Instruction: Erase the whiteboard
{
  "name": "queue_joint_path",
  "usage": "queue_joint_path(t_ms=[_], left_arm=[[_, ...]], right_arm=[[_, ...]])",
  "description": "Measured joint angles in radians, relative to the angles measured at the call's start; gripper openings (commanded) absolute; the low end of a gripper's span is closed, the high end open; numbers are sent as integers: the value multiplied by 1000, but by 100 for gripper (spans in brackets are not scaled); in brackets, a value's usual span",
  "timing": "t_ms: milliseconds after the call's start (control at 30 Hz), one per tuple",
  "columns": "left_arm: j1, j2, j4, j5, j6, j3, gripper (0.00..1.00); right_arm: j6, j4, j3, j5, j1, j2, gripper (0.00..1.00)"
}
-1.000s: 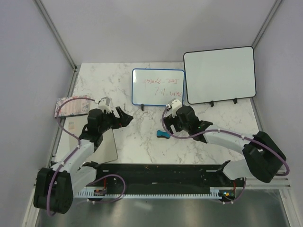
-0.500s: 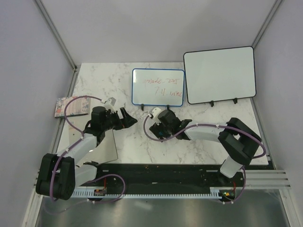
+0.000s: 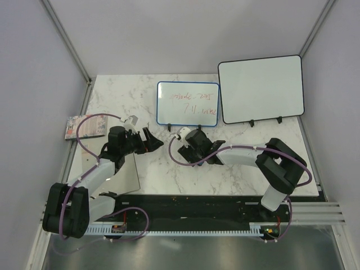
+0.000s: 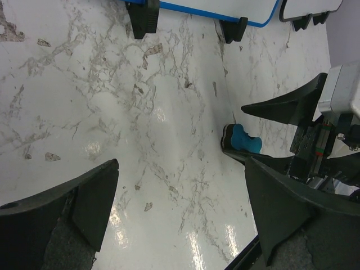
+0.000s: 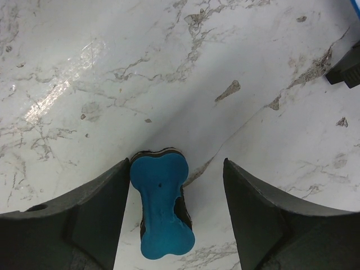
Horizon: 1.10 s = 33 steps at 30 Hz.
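Observation:
The whiteboard (image 3: 187,104), blue-framed with faint red handwriting, stands upright on black feet at the back middle; its lower edge shows in the left wrist view (image 4: 191,8). A blue bone-shaped eraser (image 5: 163,205) lies flat on the marble between my right gripper's open fingers, its left side against the left finger. My right gripper (image 3: 191,156) is low over it, just in front of the whiteboard, and hides it from above. My left gripper (image 3: 151,140) is open and empty, left of the eraser (image 4: 243,139).
A larger black-framed whiteboard (image 3: 260,89) stands at the back right. A patterned booklet (image 3: 84,126) lies at the table's left edge. A grey sheet (image 3: 126,171) lies under the left arm. A black rail (image 3: 191,205) runs along the near edge.
My right gripper has swung left and come down over the eraser, which now sits between its fingers. My left gripper has shifted slightly right and stayed open.

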Motion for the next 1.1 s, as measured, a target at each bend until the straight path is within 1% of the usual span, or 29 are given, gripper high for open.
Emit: queue_joint_path(t_ms=[33,67,100,133,167,267,467,567,600,700,733,767,833,1000,1100], left_arm=[[0,0,0,2,0,0,99],[0,0,0,2,0,0,99],[0,0,0,3,0,0,99],[0,0,0,3,0,0,99],[0,0,0,3,0,0,99],[0,0,1,3,0,0,99],[0,0,4,3,0,0,99],[0,0,4,3,0,0,99],[0,0,4,3,0,0,99],[0,10,6,3,0,2,99],[0,17,6,3,0,4,99],[0,26,6,3,0,7,99],[0,50,6,3,0,21,99],[0,101,9,-26,0,82,99],[0,128,18,-59,-6,121,99]], right_arm=[[2,0,0,0,0,0,74],[3,-1,0,0,0,0,72],[4,-2,0,-1,0,0,63],[7,-3,0,-2,0,-2,56],[6,-5,-1,-5,-1,-3,54],[22,-14,-6,-13,-5,-10,54],[46,-33,-12,-31,-12,-16,51],[63,-35,-12,-32,-13,-16,35],[69,-36,-12,-32,-13,-16,27],[83,-40,-13,-29,-13,-21,18],[88,-41,-13,-28,-13,-22,17],[94,-41,-13,-26,-13,-22,14],[101,-42,-13,-25,-13,-22,13],[117,-42,-13,-15,-15,-23,2],[127,-47,-13,-8,-21,-25,0]])
